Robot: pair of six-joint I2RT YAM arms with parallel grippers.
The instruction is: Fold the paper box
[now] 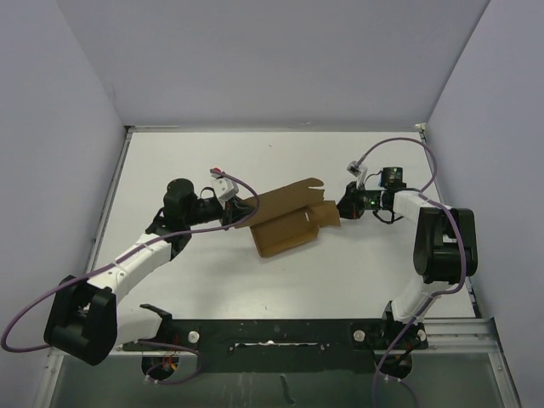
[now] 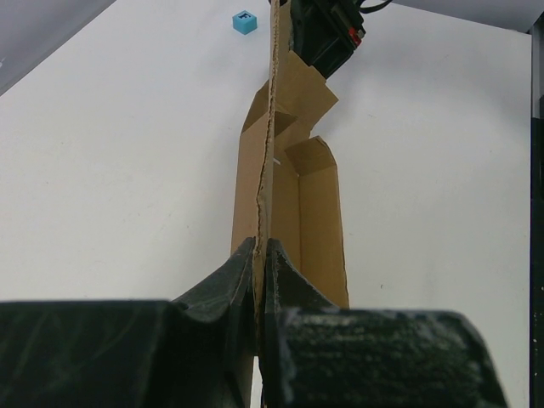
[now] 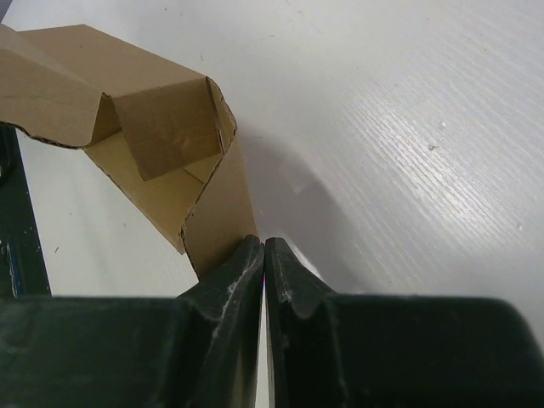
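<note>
The paper box [image 1: 289, 219] is brown cardboard, partly folded into an open trough, lying mid-table. My left gripper [image 1: 242, 212] is shut on its left edge. In the left wrist view the sheet [image 2: 299, 204] stands edge-on, clamped between the jaws of my left gripper [image 2: 262, 248]. My right gripper [image 1: 342, 208] is at the box's right end. In the right wrist view my right gripper [image 3: 263, 242] has its jaws together, and a cardboard flap [image 3: 217, 217] lies against the outside of its left finger. No cardboard shows between those jaws.
A tiny blue cube [image 2: 245, 21] beyond the box is the camera mounted on my right gripper. Grey walls enclose the table [image 1: 255, 161] at the back and both sides. A black rail [image 1: 280, 331] runs along the near edge.
</note>
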